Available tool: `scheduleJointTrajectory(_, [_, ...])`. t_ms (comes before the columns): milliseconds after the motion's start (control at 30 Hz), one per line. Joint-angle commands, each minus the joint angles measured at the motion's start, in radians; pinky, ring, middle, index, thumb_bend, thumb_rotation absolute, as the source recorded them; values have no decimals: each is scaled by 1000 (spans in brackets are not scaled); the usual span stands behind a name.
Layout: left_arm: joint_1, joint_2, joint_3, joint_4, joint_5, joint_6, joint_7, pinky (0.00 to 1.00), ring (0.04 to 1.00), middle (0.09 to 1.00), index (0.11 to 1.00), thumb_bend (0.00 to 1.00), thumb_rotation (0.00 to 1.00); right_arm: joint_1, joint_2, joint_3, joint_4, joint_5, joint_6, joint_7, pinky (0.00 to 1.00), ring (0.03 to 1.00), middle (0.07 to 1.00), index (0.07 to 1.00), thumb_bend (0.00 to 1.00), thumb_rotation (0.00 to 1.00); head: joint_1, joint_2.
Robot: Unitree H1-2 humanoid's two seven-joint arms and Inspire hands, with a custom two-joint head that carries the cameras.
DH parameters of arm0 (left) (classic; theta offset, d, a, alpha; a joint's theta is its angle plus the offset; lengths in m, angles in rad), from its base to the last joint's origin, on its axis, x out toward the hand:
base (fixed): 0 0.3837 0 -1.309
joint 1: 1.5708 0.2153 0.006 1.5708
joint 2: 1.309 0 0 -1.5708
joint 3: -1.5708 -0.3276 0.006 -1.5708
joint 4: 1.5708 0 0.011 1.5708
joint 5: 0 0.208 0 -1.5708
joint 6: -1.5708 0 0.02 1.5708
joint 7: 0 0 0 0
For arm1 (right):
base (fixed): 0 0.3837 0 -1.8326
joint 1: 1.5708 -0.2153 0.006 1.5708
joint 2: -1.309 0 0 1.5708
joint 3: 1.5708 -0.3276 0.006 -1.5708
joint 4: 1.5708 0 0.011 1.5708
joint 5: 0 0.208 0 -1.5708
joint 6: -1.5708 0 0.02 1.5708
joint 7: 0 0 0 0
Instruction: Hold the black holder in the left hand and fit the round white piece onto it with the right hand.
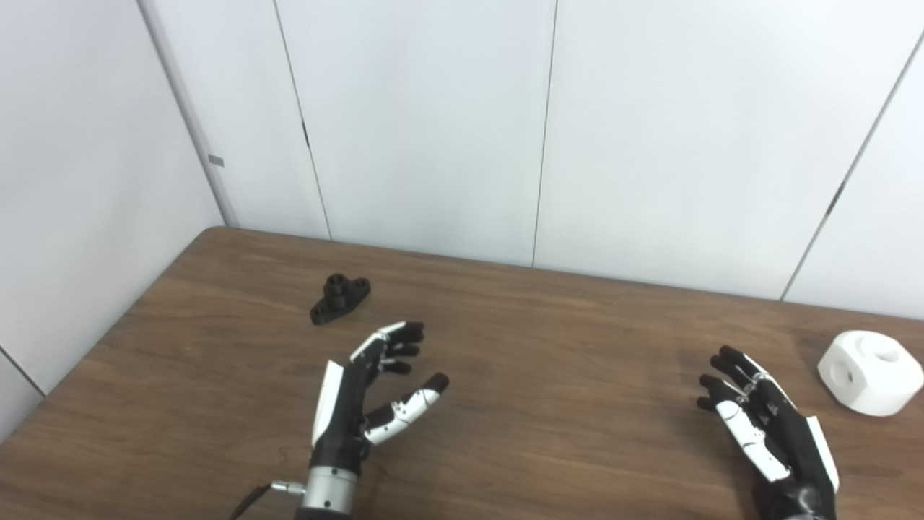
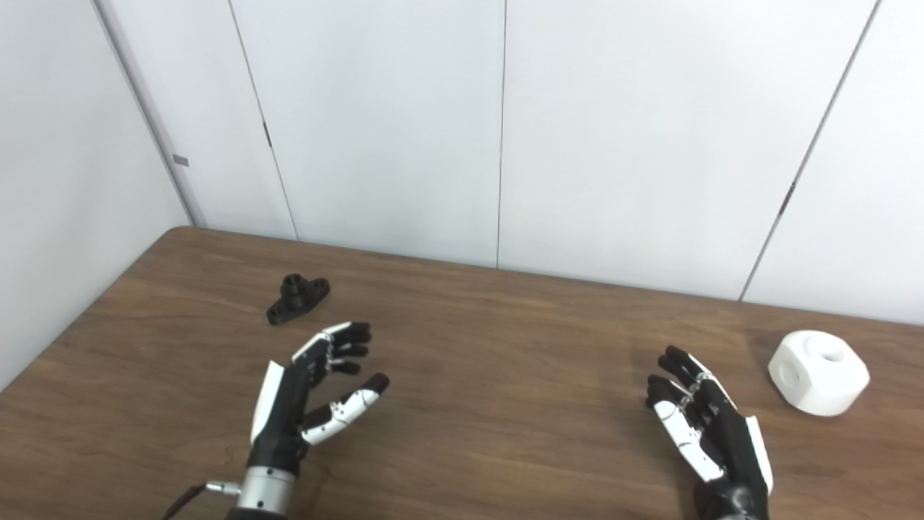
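The black holder [image 1: 339,297] lies on the wooden table [image 1: 534,347] at the back left, with a short round post on a flat base. My left hand [image 1: 368,393] is open and empty, a little in front of and to the right of the holder, not touching it. The round white piece [image 1: 870,371], a faceted block with round holes, rests on the table at the far right. My right hand [image 1: 765,426] is open and empty, to the left of the white piece and nearer to me, apart from it.
White wall panels [image 1: 462,130] stand right behind the table's back edge. The table's left edge [image 1: 108,339] runs well to the left of the holder. A cable [image 1: 253,498] hangs from the left wrist.
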Motion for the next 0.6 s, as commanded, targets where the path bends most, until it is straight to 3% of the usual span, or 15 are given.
scheduleJointTrajectory(0, [-27, 10, -1, -27, 67, -41, 41, 665, 730, 750, 749, 788, 313, 10, 6, -1, 34, 6, -36, 14, 667, 759, 822, 808, 411, 407, -1, -6])
scheduleJointTrajectory(200, [-47, 59, -3, -2, 300, -89, 178, 609, 704, 738, 740, 818, 320, 11, 6, -2, 43, 8, -40, 16, 676, 761, 824, 815, 401, 384, 1, -13])
scheduleJointTrajectory(300, [-67, 95, 4, 26, 412, -113, 272, 635, 720, 752, 744, 827, 307, 11, 5, -3, 50, 11, -47, 21, 675, 761, 825, 819, 389, 378, 3, -18])
scheduleJointTrajectory(567, [-88, 182, 6, 77, 602, -67, 439, 679, 802, 816, 769, 852, 286, 11, 6, -6, 76, 17, -67, 28, 688, 759, 823, 818, 380, 346, 19, -40])
